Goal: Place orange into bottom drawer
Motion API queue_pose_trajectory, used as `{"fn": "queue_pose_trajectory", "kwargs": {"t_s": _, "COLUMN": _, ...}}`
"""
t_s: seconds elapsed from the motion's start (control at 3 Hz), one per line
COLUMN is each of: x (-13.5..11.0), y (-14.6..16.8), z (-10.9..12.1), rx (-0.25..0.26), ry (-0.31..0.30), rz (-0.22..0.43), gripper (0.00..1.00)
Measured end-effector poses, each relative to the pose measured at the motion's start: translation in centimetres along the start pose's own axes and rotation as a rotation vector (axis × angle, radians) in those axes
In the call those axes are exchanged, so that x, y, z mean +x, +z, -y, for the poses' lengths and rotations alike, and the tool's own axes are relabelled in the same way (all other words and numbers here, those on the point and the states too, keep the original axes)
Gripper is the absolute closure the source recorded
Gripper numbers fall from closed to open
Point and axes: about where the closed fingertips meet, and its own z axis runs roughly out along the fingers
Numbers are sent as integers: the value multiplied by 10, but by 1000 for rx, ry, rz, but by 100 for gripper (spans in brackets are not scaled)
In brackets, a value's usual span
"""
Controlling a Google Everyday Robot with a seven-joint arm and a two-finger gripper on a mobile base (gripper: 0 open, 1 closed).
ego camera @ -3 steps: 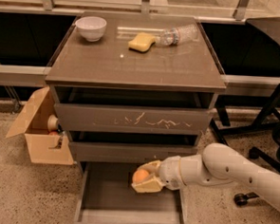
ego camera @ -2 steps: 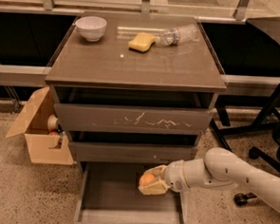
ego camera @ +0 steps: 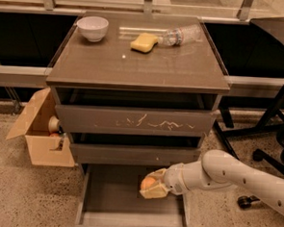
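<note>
The bottom drawer of the grey-brown cabinet is pulled open, showing a plain grey floor. My gripper reaches in from the right on a white arm and is shut on the orange, a small round orange fruit between the pale fingers. The orange is inside the drawer's outline, at its right middle part, low over the floor; I cannot tell whether it touches the floor.
On the cabinet top stand a white bowl, a yellow sponge and a lying clear bottle. An open cardboard box sits on the floor at the left. Black chair legs stand at the right.
My gripper with the orange has moved a little right, then lower and deeper into the open bottom drawer.
</note>
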Motion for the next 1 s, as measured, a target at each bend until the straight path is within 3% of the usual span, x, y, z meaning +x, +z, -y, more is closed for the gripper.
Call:
{"fn": "queue_pose_trajectory", "kwargs": {"t_s": 0.33, "x": 39, "y": 33, "z": 30, "rx": 1, "ry": -7, "rz": -84, "gripper": 100}}
{"fn": "queue_pose_trajectory", "kwargs": {"t_s": 0.67, "x": 75, "y": 60, "z": 50, "rx": -5, "ry": -6, "rz": -94, "gripper": 100}}
{"fn": "queue_pose_trajectory", "kwargs": {"t_s": 1.0, "x": 118, "y": 95, "z": 79, "rx": 2, "ry": 8, "rz": -61, "gripper": 100}}
